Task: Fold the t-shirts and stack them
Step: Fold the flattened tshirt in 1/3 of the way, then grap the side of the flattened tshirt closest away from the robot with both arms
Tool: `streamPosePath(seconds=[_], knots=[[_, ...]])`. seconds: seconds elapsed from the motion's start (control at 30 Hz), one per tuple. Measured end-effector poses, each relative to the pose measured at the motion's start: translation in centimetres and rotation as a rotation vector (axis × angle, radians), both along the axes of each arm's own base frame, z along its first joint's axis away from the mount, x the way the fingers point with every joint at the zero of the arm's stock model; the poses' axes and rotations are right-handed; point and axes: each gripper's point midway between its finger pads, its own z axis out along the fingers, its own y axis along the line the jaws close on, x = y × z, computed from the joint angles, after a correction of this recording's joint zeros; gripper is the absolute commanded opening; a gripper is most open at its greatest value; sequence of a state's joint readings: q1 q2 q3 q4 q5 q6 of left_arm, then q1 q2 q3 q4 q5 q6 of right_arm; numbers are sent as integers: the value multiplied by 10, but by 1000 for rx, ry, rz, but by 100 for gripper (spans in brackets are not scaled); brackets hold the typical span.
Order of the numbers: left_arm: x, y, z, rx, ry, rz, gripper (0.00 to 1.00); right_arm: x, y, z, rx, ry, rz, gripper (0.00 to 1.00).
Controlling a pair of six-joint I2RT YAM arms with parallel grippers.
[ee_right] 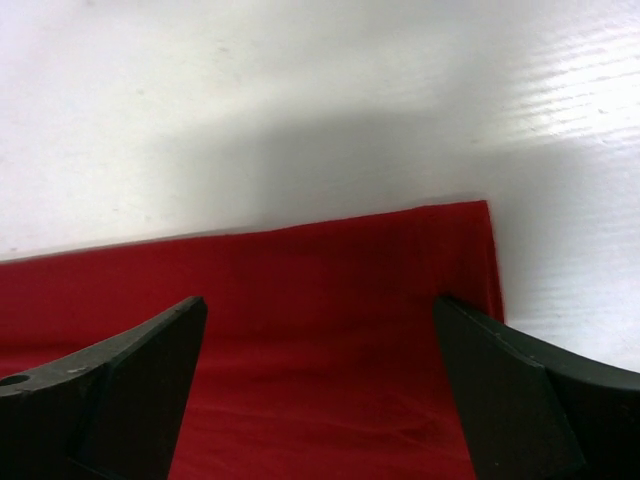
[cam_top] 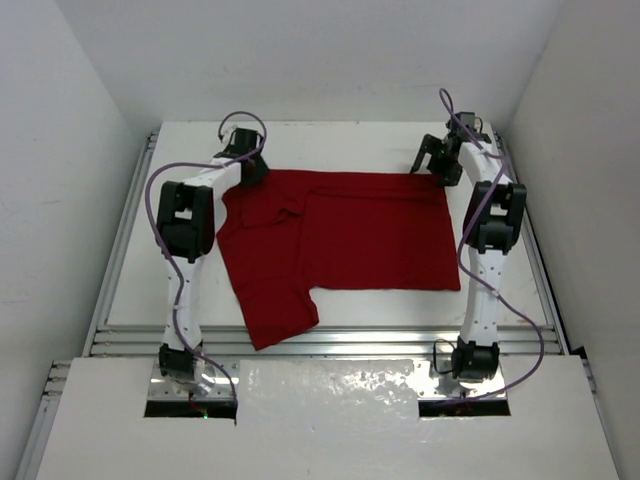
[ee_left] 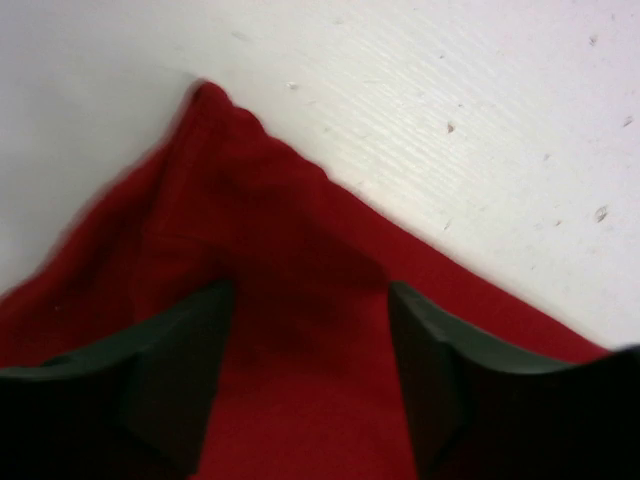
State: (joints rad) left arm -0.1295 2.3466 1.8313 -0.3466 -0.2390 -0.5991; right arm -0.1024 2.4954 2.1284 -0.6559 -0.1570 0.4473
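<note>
Red t-shirt [cam_top: 340, 235] on white table [cam_top: 330, 135]

— What surrounds your white table [cam_top: 330, 140]?
— Plain white walls [cam_top: 60, 150], close on three sides of it.
— And nearest you?
— Aluminium rails [cam_top: 360, 343] along its edge, then a shiny crinkled sheet [cam_top: 330, 385] catching glare.

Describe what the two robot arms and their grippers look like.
Both the left arm and right arm have slim white link segments with bulky black joint housings. A purple cable loops loosely along each. The left gripper and right gripper are black, each with two broad, wedge-shaped dark fingers. No markings are visible.
</note>
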Motion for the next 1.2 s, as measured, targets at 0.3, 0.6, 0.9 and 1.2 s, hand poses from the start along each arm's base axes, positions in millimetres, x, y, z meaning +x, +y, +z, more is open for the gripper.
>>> streamPosePath(seconds=[0.3, 0.6, 0.9, 1.2], knots=[[-43, 31, 113, 93, -106, 148, 100, 0, 23, 64, -3, -123, 19, 99], [-249, -6, 170, -99, -145, 228, 100, -143, 85, 182, -40, -325, 73, 99], [-417, -4, 27, -62, 330, 125, 92, -281, 61, 162, -39, -318, 36, 99], [-444, -47, 7, 4, 438, -67, 61, -280, 68, 124, -26, -181, 102, 99]])
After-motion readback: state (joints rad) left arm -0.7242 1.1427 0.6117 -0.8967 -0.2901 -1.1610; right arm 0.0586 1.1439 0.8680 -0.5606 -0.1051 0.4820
